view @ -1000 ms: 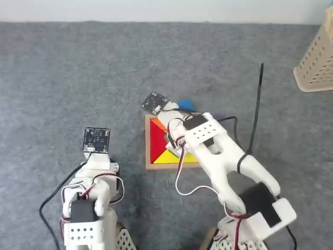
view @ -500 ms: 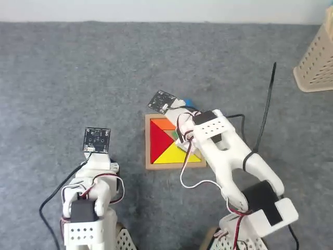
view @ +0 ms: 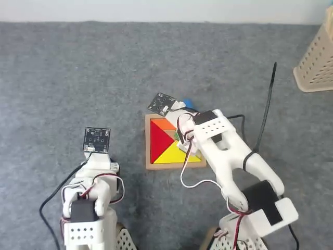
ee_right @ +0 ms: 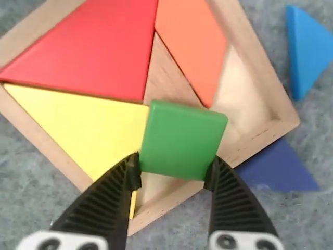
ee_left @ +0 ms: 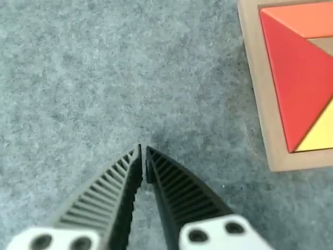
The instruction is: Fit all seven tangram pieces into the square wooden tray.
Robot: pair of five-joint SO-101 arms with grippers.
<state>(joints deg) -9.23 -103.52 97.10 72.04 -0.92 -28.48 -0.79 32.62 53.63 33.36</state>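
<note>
The right gripper [ee_right: 173, 165] had its fingers clamped on the green square [ee_right: 182, 140], one finger on each of two opposite edges. The square hung tilted above the wooden tray [ee_right: 237, 99], over the bare wood next to the yellow triangle [ee_right: 88, 125]. Whether it touched the tray floor could not be told.

The red triangle [ee_right: 93, 52], the orange piece [ee_right: 190, 41] and the yellow triangle lay flat in the tray. A blue triangle [ee_right: 309, 47] and a darker blue triangle [ee_right: 273, 166] lay outside it on the grey counter [view: 78, 67], the darker one touching the rim.

Compared with a second before, the right arm [view: 218, 146] had swung sideways, away from the left arm [view: 88, 192], and uncovered more of the red and yellow pieces. Over the last half second it barely shifted.

The left arm had not moved. The left gripper [ee_left: 143, 151] was low over bare counter beside the tray, its fingers together with nothing between them.
</note>
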